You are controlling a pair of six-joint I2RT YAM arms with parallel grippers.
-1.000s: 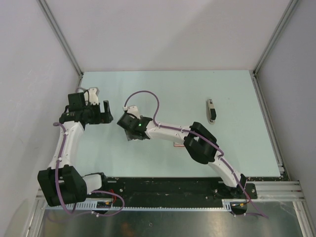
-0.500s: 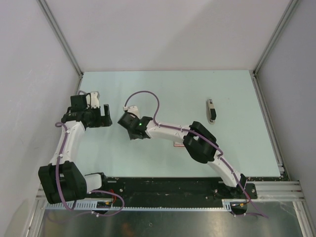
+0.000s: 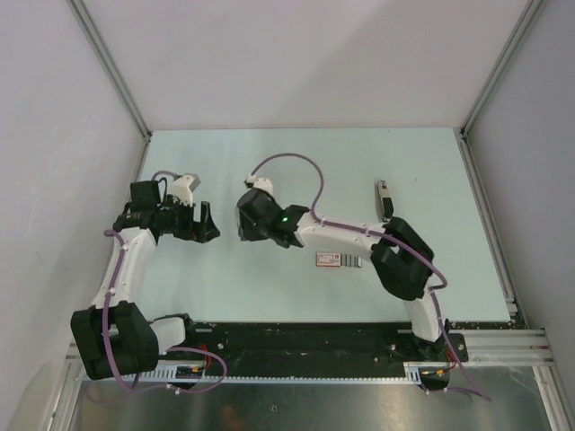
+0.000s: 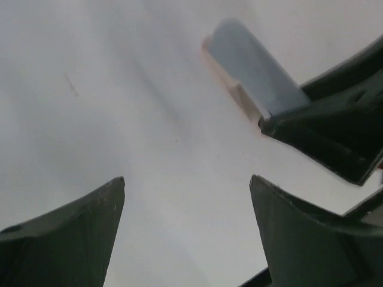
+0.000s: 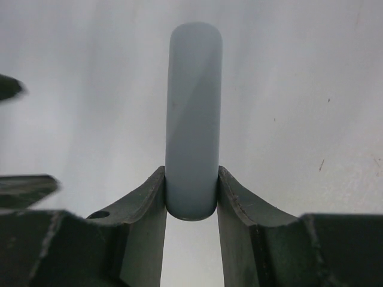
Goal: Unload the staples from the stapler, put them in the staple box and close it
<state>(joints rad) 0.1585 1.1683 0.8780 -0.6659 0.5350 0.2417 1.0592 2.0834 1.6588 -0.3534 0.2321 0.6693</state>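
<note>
Right gripper (image 5: 191, 190) had risen, clamped on stapler (image 5: 192, 113) | left gripper (image 4: 187, 179) moved rightward, fingers apart, stapler just ahead

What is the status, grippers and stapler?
Right gripper shut on pale blue elongated stapler. Left gripper open, empty, close beside it. Staples visible on the table. Nothing between them.

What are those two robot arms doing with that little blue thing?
The right gripper has its jaws shut on one end of the small pale blue stapler. The left gripper faces it with its jaws wide open, close but not touching. No staples show coming out of the stapler, so the unloading looks not yet done. A red-and-white box lies on the table nearby.
</note>
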